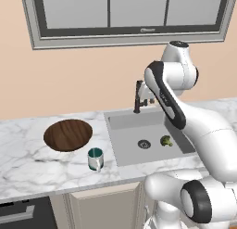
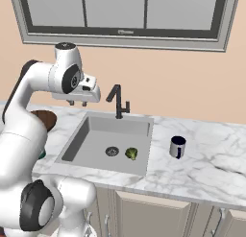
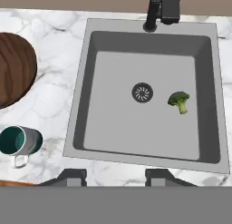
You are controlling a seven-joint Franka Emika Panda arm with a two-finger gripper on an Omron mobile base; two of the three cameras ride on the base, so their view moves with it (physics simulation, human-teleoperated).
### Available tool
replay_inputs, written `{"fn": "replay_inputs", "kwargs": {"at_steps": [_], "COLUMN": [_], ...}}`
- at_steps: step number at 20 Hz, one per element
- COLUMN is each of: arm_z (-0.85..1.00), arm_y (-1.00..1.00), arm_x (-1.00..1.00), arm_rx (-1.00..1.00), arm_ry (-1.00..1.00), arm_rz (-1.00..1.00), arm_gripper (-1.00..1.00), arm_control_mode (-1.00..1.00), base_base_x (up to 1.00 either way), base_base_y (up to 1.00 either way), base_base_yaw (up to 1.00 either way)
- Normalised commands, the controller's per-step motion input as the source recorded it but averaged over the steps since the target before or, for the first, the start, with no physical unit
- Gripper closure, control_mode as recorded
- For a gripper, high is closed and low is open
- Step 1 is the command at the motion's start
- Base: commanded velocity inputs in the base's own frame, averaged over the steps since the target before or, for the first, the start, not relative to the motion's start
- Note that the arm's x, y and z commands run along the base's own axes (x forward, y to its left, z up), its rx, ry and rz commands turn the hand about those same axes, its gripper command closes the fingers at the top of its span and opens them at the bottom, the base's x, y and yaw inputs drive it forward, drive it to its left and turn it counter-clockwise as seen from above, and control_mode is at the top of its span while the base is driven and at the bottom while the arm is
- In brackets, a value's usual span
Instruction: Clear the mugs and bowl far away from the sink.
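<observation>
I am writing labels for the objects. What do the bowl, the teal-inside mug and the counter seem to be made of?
The bowl looks like dark brown wood with a matt finish: grain lines show. The mug seems glazed ceramic, though it could be enamelled metal: glossy white-grey outside, teal inside. The counter looks like polished marble: white with grey veins.

Peach wall (image 1: 83, 84) — grey-framed window (image 2: 120, 33) above; white marble counter (image 2: 211, 169), beige cabinet doors (image 1: 104, 207) below.
</observation>
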Motion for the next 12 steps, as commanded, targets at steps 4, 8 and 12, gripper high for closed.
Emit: {"fn": "replay_inputs", "kwargs": {"at_steps": [4, 8, 12], "arm_z": [0.0, -0.02, 0.01], "arm_y": [0.0, 0.27, 0.32], "arm_x": [-0.41, -0.61, -0.55], "arm_rx": [0.0, 0.0, 0.04], "arm_ry": [0.01, 0.07, 0.0], "arm_rz": [0.0, -0.01, 0.0], "arm_gripper": [-1.0, -1.0, -1.0], "arm_control_mode": [-1.0, -1.0, -1.0], "base_base_x": [0.0, 0.0, 0.0], "base_base_y": [0.0, 0.0, 0.0], "base_base_yaw": [0.0, 0.0, 0.0]}}
